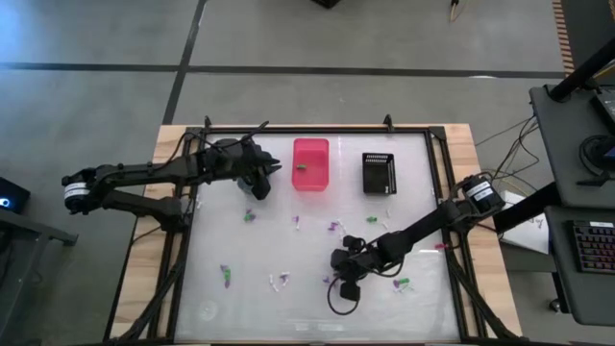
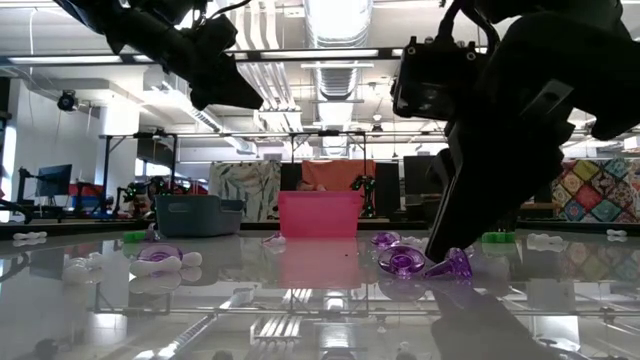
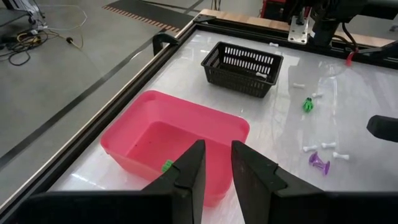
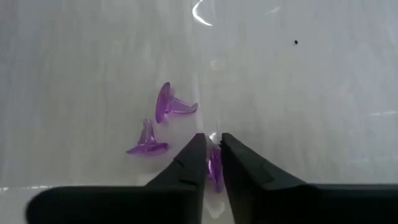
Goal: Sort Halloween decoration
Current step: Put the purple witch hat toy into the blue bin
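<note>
Small purple, green and white Halloween trinkets lie scattered on the glossy white table (image 1: 240,259). My right gripper (image 4: 211,163) is down at the table's near middle (image 1: 342,279), shut on a purple trinket (image 4: 214,171). Two more purple trinkets (image 4: 171,106) (image 4: 147,142) lie on the table just beyond its fingertips. My left gripper (image 3: 216,165) hangs to the left of the pink bin (image 3: 180,146), its fingers a narrow gap apart with nothing between them. One green trinket (image 3: 166,166) lies on the bin's floor. My right gripper pinches the purple trinket (image 4: 215,174) between its two fingertips. The fingers slant down onto it from the table's right. The trinket (image 2: 455,266) sits at table level; the fingers hide which part of it they have.
A black mesh basket (image 1: 379,173) stands right of the pink bin (image 1: 310,163) at the table's far side, and a blue-grey bin (image 2: 200,215) to the left. Loose trinkets lie about, purple (image 1: 250,216), green (image 1: 401,284) and white (image 1: 281,281).
</note>
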Controlling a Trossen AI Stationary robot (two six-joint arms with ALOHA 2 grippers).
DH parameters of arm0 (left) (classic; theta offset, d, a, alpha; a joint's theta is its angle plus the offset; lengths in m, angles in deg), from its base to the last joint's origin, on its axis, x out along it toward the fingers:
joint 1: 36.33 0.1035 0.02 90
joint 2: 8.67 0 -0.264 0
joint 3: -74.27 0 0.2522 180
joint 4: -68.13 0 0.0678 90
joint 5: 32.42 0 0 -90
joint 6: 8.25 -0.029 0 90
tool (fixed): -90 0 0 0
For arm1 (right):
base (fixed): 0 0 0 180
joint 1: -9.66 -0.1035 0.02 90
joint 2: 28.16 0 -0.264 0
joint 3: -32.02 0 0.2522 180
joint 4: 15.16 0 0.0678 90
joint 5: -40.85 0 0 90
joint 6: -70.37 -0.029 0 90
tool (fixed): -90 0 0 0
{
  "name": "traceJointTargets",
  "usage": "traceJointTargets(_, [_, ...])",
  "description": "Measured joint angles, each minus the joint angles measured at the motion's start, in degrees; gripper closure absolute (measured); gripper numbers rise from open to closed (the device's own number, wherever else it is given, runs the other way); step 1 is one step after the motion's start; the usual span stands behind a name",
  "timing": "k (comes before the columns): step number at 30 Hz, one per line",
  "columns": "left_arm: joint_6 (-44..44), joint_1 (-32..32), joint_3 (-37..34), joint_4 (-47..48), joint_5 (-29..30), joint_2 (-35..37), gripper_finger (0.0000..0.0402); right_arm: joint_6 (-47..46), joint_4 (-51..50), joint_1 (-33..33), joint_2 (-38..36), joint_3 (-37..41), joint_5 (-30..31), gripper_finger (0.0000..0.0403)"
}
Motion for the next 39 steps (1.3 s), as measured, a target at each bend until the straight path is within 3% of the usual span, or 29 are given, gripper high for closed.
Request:
traceJointTargets(4, [-0.01, 0.00, 0.01, 0.00, 0.00, 0.00, 0.0341, 0.10, 0.14, 0.00, 0.00, 0.00, 0.03, 0.0391])
traceJointTargets(19, [-0.01, 0.00, 0.01, 0.00, 0.00, 0.00, 0.0341, 4.70, -0.03, 1.66, -3.04, 0.07, 4.64, 0.0394])
traceJointTargets(22, [-0.02, 0.00, 0.01, -0.09, 0.00, 0.00, 0.0341, 7.92, 1.50, 2.81, -3.23, 0.07, 9.83, 0.0394])
traceJointTargets(26, [-0.19, 0.00, -0.50, -2.72, 0.00, 0.00, 0.0341, 16.64, 10.66, 6.44, -3.25, 0.09, 15.91, 0.0394])
traceJointTargets(32, [0.17, -0.13, -0.54, -7.71, 0.00, 0.04, 0.0341, 29.15, 25.12, 14.80, -3.26, 0.09, 13.43, 0.0394])
traceJointTargets(39, [-1.11, -0.13, -0.54, -12.82, 0.13, 4.39, 0.0341, 30.09, 42.56, 24.61, 0.56, -2.33, 10.98, 0.0394])
